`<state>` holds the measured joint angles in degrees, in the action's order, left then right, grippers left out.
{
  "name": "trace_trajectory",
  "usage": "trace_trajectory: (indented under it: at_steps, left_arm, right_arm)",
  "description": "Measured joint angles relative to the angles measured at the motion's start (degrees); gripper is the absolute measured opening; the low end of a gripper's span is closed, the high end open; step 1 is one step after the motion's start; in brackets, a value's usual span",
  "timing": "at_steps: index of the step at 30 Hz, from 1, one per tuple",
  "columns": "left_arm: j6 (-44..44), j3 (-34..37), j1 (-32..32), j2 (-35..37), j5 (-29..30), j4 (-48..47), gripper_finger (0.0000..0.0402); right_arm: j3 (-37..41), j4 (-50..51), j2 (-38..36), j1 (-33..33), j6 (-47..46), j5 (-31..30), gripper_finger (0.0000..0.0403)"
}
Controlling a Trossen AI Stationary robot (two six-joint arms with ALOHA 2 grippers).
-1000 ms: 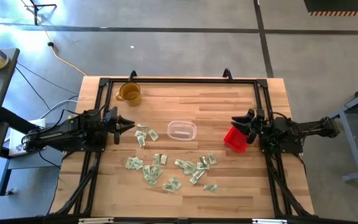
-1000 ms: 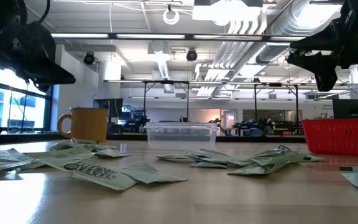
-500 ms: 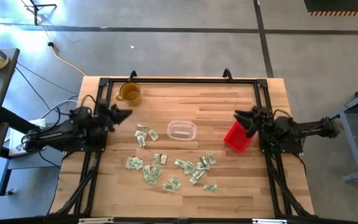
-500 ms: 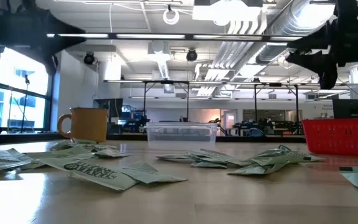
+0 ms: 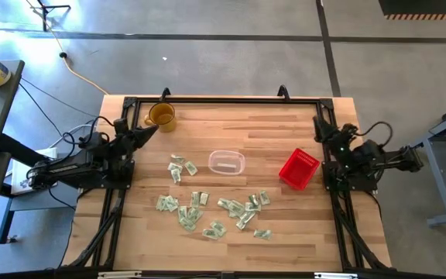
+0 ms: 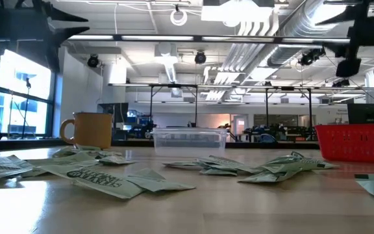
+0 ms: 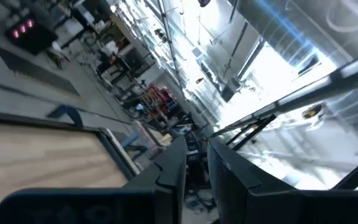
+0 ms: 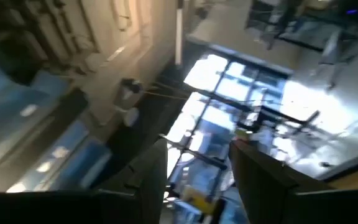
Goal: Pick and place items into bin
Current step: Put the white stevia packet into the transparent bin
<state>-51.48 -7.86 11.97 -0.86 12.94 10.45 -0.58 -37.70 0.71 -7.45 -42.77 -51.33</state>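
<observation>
Several pale green and white packets (image 5: 207,205) lie scattered flat on the wooden table's near middle, and also show in the low view (image 6: 102,179). The clear bin (image 5: 227,162) stands upright beyond them, at mid-table (image 6: 189,140). My left gripper (image 5: 150,129) is raised at the table's left side, near the mug, slanting upward; its fingers (image 7: 194,146) stand a little apart with nothing between them. My right gripper (image 5: 320,124) is raised at the right side, tipped upward, and open (image 8: 197,162) on nothing.
An amber mug (image 5: 161,115) stands at the far left, close under my left gripper. A red mesh basket (image 5: 298,169) sits at the right, near my right arm. Black frame rails (image 5: 223,99) run along the table's edges. Bare wood lies between bin and far edge.
Both grippers have risen and tipped from slanting down to slanting up while rolling. My left gripper has swung from beside the packets toward the mug and far edge. My right gripper has lifted from over the red basket toward the far right corner. Nothing on the table has moved.
</observation>
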Motion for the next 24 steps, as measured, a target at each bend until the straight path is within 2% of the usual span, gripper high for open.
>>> trace_trajectory:
  at_steps: [2,3,5,8,10,13,16,18,20,24]
  left_arm:
    - [-2.2,0.0,0.0,0.0,0.0,0.0,0.0101]
    - [-2.7,0.0,0.0,0.0,0.0,0.0,0.0101]
    - [-2.8,0.0,0.0,0.0,0.4,0.0,0.0101]
    - [-2.8,0.0,0.0,0.0,0.2,0.0,0.0101]
    - [-3.0,0.0,0.0,0.0,-0.5,0.0,0.0101]
    - [-3.0,0.0,0.0,0.0,-1.7,0.0,0.0101]
    - [-3.0,0.0,0.0,0.0,-3.7,0.0,0.0101]
    - [-2.8,0.0,0.0,0.0,-5.5,-0.7,0.0101]
    - [-1.5,0.0,0.0,0.0,-6.3,-2.4,0.0101]
    - [-2.1,0.0,0.0,0.0,-6.4,-7.0,0.0101]
  right_arm:
    - [0.0,-5.1,0.0,0.5,4.6,3.4,0.0162]
    - [-0.6,-5.6,0.1,0.6,5.6,3.1,0.016]
    - [-2.6,-2.2,0.1,0.7,8.4,2.0,0.0154]
    - [-6.6,5.2,2.8,0.8,3.1,6.0,0.0143]
    - [-9.7,8.6,7.2,1.4,0.1,12.5,0.0135]
    - [-15.8,16.3,17.7,1.5,-6.5,20.6,0.0126]
    - [-23.8,34.3,31.4,1.0,-18.9,26.5,0.0125]
    - [-29.1,46.6,41.5,0.0,-25.7,32.9,0.0125]
    - [-34.1,55.5,51.2,-1.5,-29.1,39.1,0.0125]
    - [-44.3,66.6,67.7,-4.5,-30.9,46.7,0.0125]
